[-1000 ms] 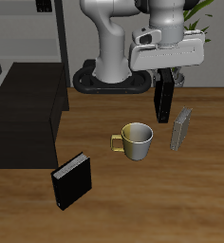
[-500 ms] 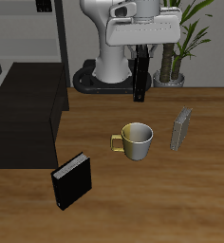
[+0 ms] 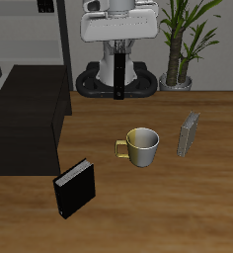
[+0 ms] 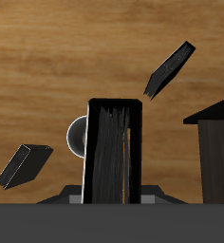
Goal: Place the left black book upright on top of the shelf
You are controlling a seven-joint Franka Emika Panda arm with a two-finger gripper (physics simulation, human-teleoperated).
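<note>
The pincer (image 3: 119,54) is clenched on the left black book (image 3: 119,76) and holds it up in the air. The book hangs straight down, near the robot's base. The shelf (image 3: 28,117) sits off to one side. A mug (image 3: 141,146) stands on the table (image 3: 188,208).

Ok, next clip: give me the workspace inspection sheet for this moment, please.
Surface: wooden table, no spills seen.
Job's things: slim black book hangs upright in the air, clear of the table; black shelf has nothing on its flat top.
Clutter: mug mid-table; speckled grey book standing beside it; squarer black book near the front edge.
Grippers: gripper shut on the slim black book's upper end.
Cables: nothing seen.
Surroundings: potted plant, thin-framed rack behind the shelf.
</note>
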